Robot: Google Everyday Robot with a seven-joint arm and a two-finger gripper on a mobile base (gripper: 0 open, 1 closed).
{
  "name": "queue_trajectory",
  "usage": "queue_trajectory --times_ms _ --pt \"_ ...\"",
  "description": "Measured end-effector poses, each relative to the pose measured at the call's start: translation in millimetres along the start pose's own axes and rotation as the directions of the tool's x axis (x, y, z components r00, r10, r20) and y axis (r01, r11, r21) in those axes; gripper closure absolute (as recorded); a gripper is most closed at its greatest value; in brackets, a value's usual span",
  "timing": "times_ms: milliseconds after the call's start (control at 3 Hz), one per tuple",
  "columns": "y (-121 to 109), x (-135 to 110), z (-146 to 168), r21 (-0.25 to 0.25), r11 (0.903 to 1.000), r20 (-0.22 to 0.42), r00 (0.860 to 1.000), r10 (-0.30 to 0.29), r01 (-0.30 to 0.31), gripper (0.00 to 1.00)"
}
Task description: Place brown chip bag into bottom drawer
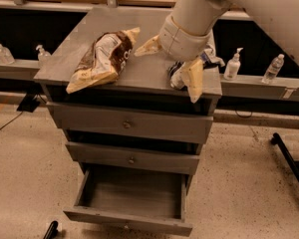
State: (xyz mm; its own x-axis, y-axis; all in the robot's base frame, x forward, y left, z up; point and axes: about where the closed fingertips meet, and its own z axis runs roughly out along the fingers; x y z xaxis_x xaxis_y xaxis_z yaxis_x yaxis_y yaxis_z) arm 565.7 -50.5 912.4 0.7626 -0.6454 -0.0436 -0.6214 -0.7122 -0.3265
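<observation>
The brown chip bag lies on the left half of the grey cabinet top, cream ends pointing front-left and back-right. My gripper hangs over the middle-right of the top, just right of the bag, open. One cream finger points toward the bag's far end; the other points down over the front edge. The bottom drawer is pulled out and its grey inside is empty.
A dark blue and white bag lies mostly hidden behind my gripper. The two upper drawers are shut. Bottles stand on the ledge behind on both sides. A black stand leg crosses the floor at right.
</observation>
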Motion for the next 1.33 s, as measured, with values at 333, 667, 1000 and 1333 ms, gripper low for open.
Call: queue_trajectory --times_ms 333,667,1000,1333 --pt "-43 -26 22 0.049 0.9722 0.05 0.972 -0.231 0.229 0.0" --pt "-82 -56 42 0.071 0.9085 0.009 0.911 -0.413 0.412 0.0" --pt "-88 -59 47 0.065 0.8901 -0.014 0.892 -0.451 0.451 0.0" --pt "-88 -59 47 0.065 0.8904 -0.013 0.893 -0.451 0.451 0.0"
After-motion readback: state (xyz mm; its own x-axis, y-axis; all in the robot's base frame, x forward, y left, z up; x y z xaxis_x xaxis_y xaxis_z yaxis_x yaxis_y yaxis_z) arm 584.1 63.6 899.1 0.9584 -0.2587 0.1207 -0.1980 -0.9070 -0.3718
